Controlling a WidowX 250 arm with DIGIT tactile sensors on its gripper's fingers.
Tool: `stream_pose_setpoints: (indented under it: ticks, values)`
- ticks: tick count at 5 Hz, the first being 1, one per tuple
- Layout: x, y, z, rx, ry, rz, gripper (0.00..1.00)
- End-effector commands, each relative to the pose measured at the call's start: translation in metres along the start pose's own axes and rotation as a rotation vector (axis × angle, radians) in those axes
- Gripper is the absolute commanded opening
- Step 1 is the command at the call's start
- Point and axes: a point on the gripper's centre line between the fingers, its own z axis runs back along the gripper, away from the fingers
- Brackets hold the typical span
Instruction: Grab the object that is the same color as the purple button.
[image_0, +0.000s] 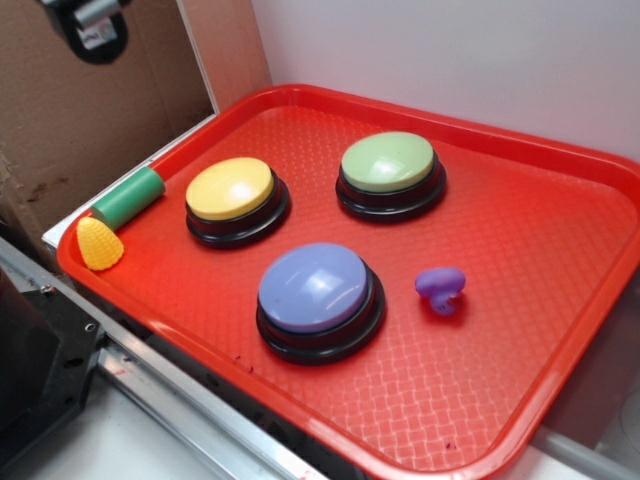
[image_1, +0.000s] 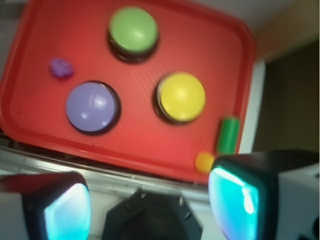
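On the red tray (image_0: 560, 200) the small purple toy (image_0: 441, 289) lies alone on the textured floor, just beside the purple button (image_0: 318, 290) on the side away from the yellow button (image_0: 233, 192), and nearer the tray's front rim than the green button (image_0: 390, 166). Nothing touches it, so a descent from above looks clear, though the purple button's black base is close on one flank. The toy looks light, soft and rubbery, lumpy with a rounded cap over a narrower foot; it would likely squash a little and could roll or squirt out if pinched on the cap's curve, so closing across its middle, low down, seems safest. The gripper (image_1: 150, 200) hangs high over the tray's near edge, well apart from the toy, its fingers (image_1: 235, 200) spread wide and holding nothing. A green cylinder (image_0: 128, 197) and a yellow corn-like toy (image_0: 99, 244) rest at the left corner.
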Motion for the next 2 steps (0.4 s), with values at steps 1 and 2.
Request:
stream_pose_setpoints:
  ticks: [1,2]
  values:
    - [0.046,-0.039,-0.034,-0.013,-0.177,-0.26,1.0]
    - [0.068,-0.061,-0.06,-0.106,-0.235,-0.377,1.0]
